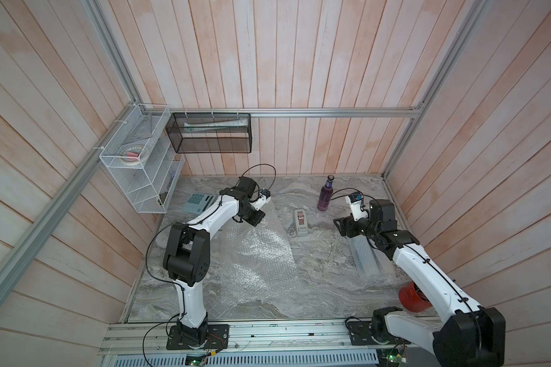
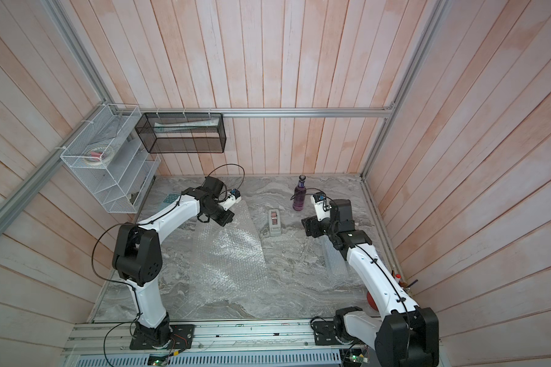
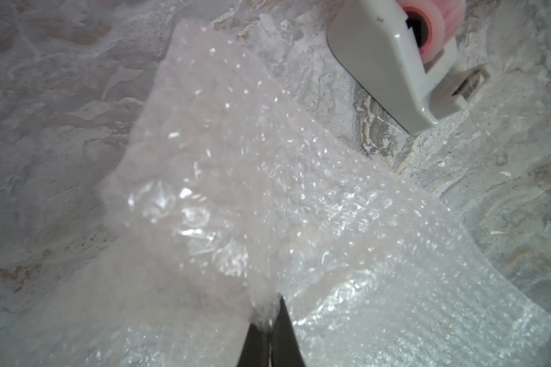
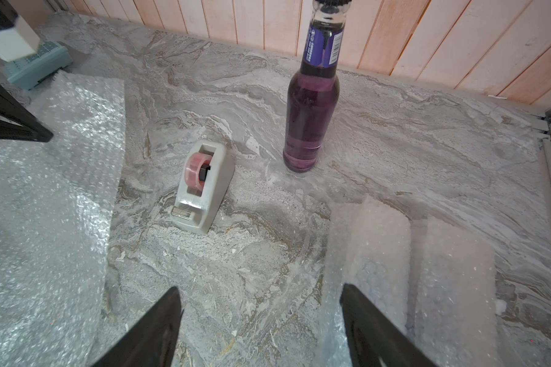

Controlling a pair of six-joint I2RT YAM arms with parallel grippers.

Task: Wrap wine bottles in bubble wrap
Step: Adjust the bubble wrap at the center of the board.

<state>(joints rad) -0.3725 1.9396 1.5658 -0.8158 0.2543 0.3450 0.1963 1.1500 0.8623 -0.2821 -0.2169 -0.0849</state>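
Evidently unfinished: left claw [image 3: 268,319] pinches the clear bubbled plastic sheet [image 3: 236,159], right claw [image 4: 260,287] hangs spread, slim purple glass bottle [image 4: 309,117] stands unwrapped.

Both top views: bright, even, diffuse light; shadows faint. wall planks [image 1: 299,47] bow outward near frame edges, wide-lens distortion. White glints flaring off bubble wrap [image 1: 261,254] mid-frame. Left wrist view: wrap right against lens, milky, smeared, out of focus; tape dispenser [image 3: 392,63] a touch sharper. Right wrist view: bottle [image 4: 309,120] crisp, colours clean; right gripper [image 4: 261,287] dark, soft-edged in foreground.
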